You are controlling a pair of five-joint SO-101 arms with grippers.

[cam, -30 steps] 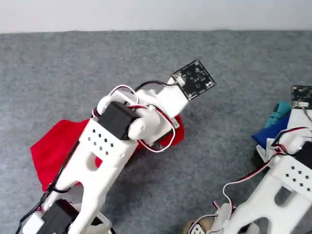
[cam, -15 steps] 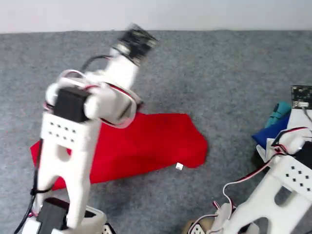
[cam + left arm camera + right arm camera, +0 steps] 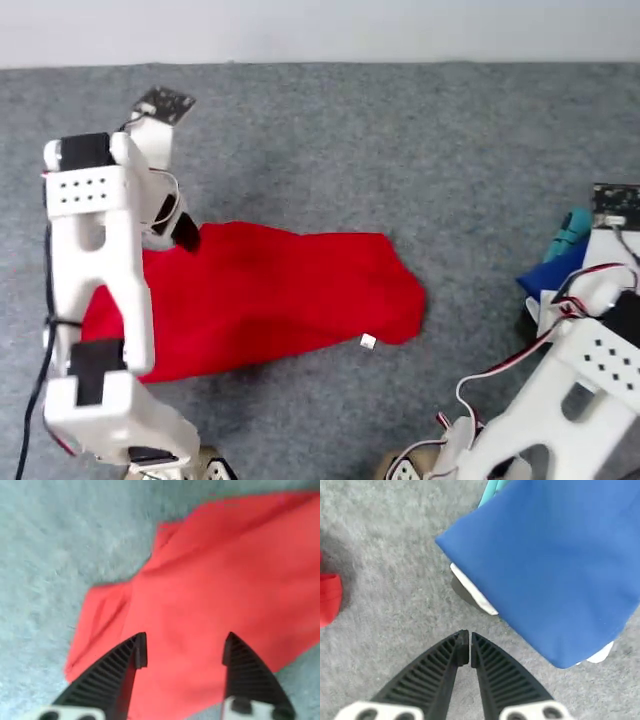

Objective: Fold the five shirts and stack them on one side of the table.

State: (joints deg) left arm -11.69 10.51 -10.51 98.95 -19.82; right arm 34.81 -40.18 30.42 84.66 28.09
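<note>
The left tool [image 3: 185,641] hangs spread over the red shirt [image 3: 225,575] on the surface [image 3: 400,140], while the right tool [image 3: 470,642] (pressed together) sits just beside the blue shirt [image 3: 555,565].

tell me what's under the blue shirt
A white cloth edge and a teal cloth poke out beneath the blue shirt. Whatever else lies below is covered.

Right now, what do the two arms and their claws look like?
The left arm and right arm are white plastic shells with grids of small holes, black motor blocks and loose red, white and black cables. The left claw and right claw have black, ribbed, pointed fingers on white bases.
</note>
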